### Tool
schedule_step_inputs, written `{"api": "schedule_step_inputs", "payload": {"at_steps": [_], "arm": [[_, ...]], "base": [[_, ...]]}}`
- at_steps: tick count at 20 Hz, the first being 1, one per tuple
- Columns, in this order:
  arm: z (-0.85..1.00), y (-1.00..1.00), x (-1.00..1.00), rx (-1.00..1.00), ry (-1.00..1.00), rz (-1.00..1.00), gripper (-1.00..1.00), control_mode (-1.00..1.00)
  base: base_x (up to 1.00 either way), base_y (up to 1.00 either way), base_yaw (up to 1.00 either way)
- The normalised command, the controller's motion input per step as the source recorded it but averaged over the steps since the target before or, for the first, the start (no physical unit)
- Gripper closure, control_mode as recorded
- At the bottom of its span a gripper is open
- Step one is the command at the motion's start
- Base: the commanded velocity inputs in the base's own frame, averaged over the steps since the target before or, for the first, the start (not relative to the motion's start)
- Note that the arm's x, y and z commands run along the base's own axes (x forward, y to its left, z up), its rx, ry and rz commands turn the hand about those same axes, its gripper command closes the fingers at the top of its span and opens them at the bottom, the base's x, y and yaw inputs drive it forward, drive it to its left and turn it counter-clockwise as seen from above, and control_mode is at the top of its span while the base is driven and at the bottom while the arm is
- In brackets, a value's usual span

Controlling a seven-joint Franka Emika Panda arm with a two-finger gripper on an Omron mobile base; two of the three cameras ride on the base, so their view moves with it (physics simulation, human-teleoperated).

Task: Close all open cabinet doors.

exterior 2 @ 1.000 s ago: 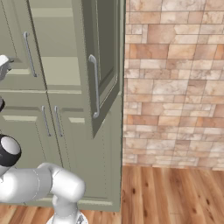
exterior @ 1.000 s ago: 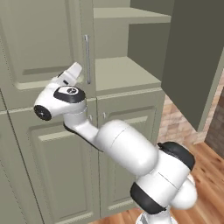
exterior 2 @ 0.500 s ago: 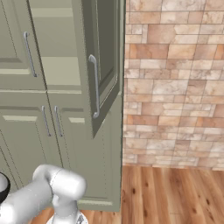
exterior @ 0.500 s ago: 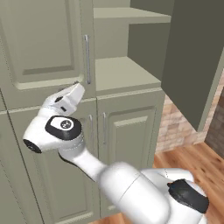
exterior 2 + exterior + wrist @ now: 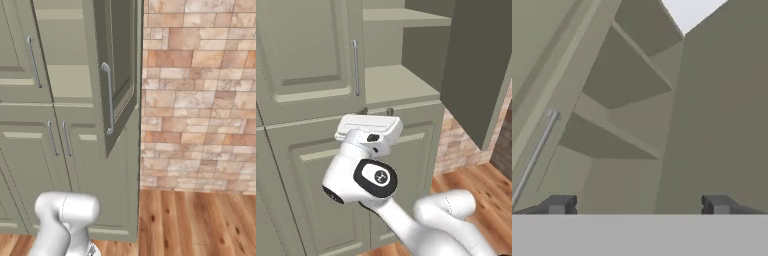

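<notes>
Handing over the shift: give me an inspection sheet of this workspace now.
Surface: wooden floor, bare.
Job's things: open cabinet door swung out on the right, shelves exposed; closed cabinet door on the left.
Clutter: nothing seen.
Grippers: gripper open, holding nothing, pointed into the open cupboard.
Cables: nothing seen.
Surroundings: brick wall; lower doors shut.

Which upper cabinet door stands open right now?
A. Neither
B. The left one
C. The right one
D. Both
C: the right upper door swings out from the cupboard, baring the shelves, while the left upper door sits flush and closed.
</notes>
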Motion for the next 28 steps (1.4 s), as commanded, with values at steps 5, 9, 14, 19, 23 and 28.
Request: {"api": "schedule_step_inputs", "payload": {"at_steps": [5,9,14,19,23,28], "arm": [[0.22,-1.0,-0.68,0.17,-0.22,0.02,-1.0,-1.0],[0.2,-1.0,-0.68,0.17,-0.24,0.03,-1.0,-1.0],[0.25,-1.0,-0.69,0.16,-0.26,0.03,-1.0,-1.0],[0.24,-0.99,-0.62,0.14,-0.21,0.03,-1.0,-1.0],[0.14,-1.0,-0.61,0.17,-0.17,0.06,-1.0,-1.0],[0.01,-1.0,-0.85,0.18,-0.17,0.12,-1.0,-1.0]], "base": [[0.0,0.0,0.0],[0.0,0.0,0.0],[0.0,0.0,0.0],[0.0,0.0,0.0],[0.0,0.0,0.0],[0.0,0.0,0.0]]}}
